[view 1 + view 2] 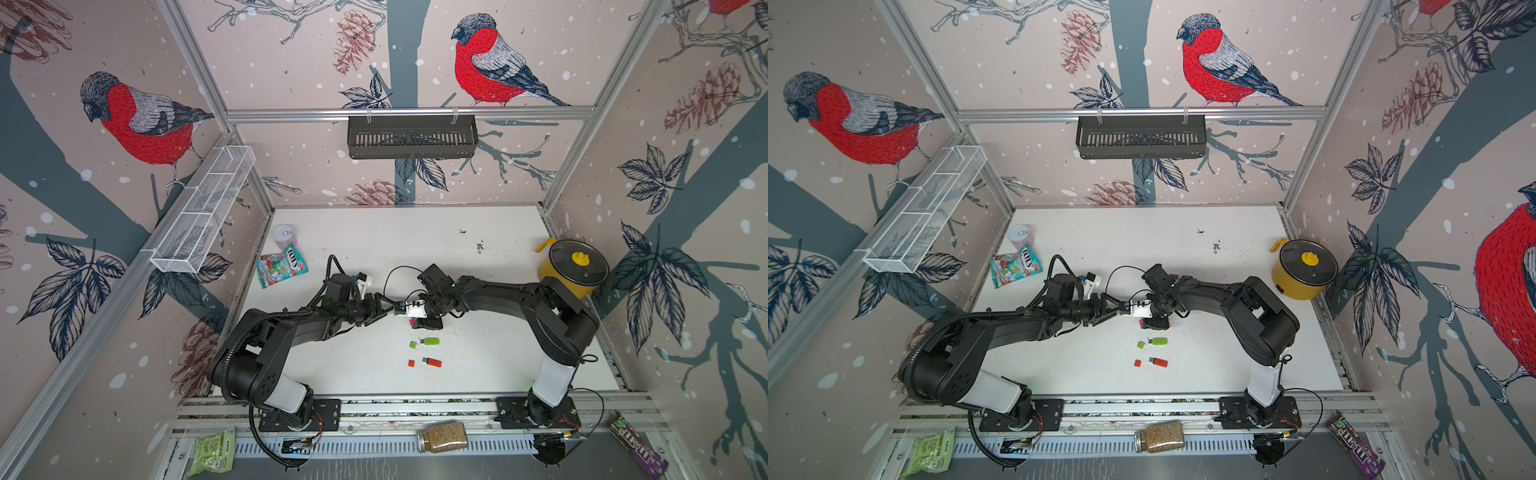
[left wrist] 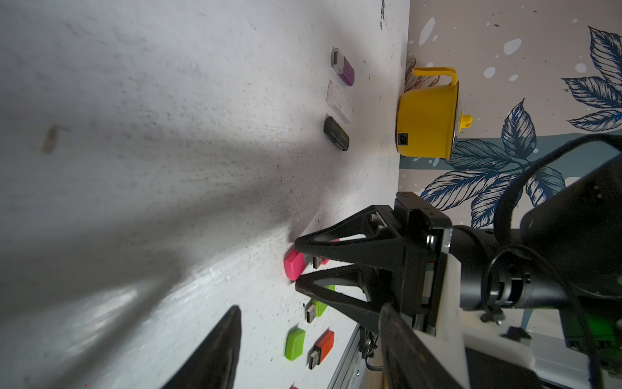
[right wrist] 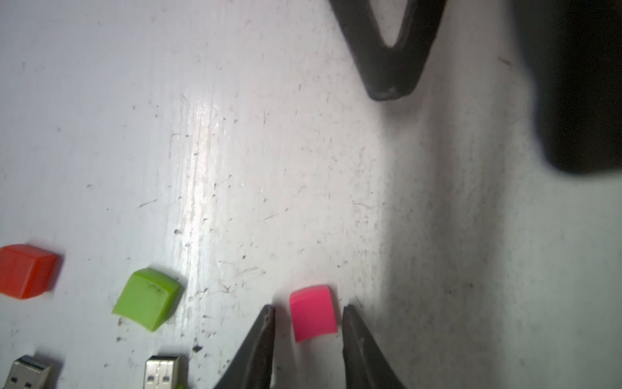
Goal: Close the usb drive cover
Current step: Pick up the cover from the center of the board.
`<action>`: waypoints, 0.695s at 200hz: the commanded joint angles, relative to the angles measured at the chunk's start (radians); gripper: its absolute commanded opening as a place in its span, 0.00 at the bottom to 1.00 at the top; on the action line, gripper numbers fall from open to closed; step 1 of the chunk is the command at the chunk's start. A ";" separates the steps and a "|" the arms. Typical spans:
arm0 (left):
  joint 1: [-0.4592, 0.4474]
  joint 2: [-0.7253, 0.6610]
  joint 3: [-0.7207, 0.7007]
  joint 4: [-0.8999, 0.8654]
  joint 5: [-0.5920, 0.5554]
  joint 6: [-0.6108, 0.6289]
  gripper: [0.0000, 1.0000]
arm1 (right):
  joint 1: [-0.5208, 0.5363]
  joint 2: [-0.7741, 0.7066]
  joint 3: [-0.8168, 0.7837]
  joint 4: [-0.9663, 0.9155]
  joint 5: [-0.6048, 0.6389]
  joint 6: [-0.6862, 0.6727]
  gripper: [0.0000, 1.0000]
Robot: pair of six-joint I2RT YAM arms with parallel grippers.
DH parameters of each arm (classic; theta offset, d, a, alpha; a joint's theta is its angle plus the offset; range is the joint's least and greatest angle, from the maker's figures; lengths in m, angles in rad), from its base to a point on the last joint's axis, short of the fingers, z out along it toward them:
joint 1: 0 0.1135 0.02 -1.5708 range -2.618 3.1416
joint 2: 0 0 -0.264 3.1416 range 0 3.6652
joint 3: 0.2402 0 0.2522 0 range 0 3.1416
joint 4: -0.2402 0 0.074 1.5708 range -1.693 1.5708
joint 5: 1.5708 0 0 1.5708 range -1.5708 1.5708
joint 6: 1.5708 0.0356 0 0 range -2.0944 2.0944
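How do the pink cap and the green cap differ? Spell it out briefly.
The pink cap is bright pink, the green cap lime. The pink cap sits framed between the right pincer's fingertips, with a gap on either side; the green cap lies off to one side, clear of that pincer. Both lie loose on the white table.
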 commanded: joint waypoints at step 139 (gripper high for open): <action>0.000 -0.002 0.001 0.041 0.019 -0.004 0.64 | 0.004 0.001 -0.020 -0.058 0.020 0.066 0.20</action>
